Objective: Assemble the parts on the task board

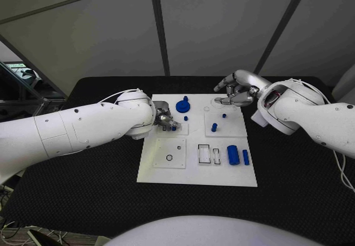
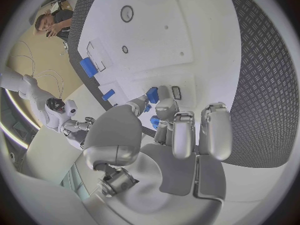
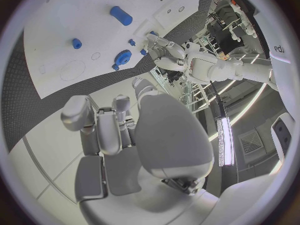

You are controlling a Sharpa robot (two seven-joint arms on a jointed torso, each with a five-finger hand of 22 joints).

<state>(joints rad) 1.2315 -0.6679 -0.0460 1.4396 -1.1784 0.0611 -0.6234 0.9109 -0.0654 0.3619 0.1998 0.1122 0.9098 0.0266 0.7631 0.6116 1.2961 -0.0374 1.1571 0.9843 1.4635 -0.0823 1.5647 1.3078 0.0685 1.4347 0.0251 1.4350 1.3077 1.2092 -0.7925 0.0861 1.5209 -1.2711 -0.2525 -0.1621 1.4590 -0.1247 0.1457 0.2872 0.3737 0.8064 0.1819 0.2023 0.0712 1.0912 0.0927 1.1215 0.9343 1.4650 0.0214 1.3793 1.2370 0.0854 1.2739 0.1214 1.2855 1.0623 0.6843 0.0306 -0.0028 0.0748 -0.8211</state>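
Left hand (image 1: 165, 122) fingers pinch a small blue part (image 2: 154, 95) over the task board (image 1: 194, 174) — right hand (image 1: 235, 92) curled, holding nothing.

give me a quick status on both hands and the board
Left hand fingers on small blue parts, grasp unclear. Right hand empty, hovering at task board far edge. Nothing in the way.

Even, dim light — fisheye-warped edges

Two glossy white arms, thin white cables, each ending in a silver hand (image 1: 165, 121).
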